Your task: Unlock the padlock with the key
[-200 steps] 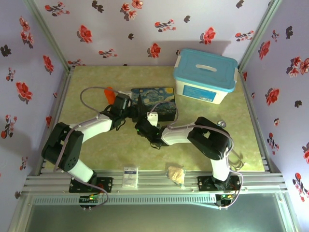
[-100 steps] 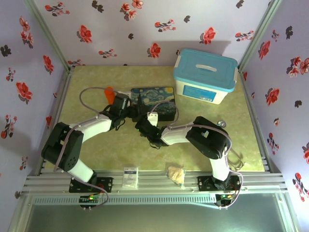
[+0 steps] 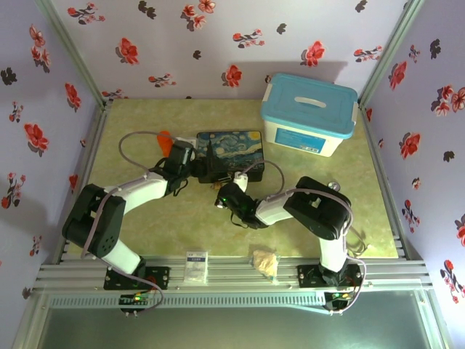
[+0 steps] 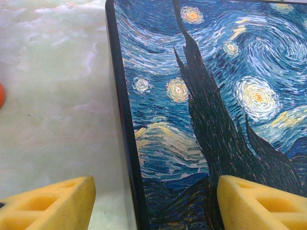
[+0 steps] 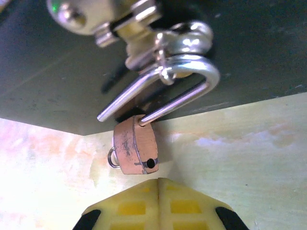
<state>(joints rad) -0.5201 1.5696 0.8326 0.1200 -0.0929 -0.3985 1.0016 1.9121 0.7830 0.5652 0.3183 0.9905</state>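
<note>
R gripper (image 5: 158,186) sitting clenched shut bottom centre, just under hanging padlock (image 5: 136,152); L gripper (image 4: 154,194) gaping over painted box (image 4: 216,96) edge.

The top view looks down from above and behind the arms, far enough back to take in the whole table (image 3: 145,218) and the walls around it. The left wrist camera hangs close over the painted box (image 4: 216,96), facing down on one edge of its lid and the table beside it, with the fingertips of the left gripper (image 4: 153,206) at the bottom corners. The right wrist camera sits nearer still, facing the box's dark front wall and the padlock (image 5: 136,148). All three views share that box — small in the top view, huge at the wrists.
</note>
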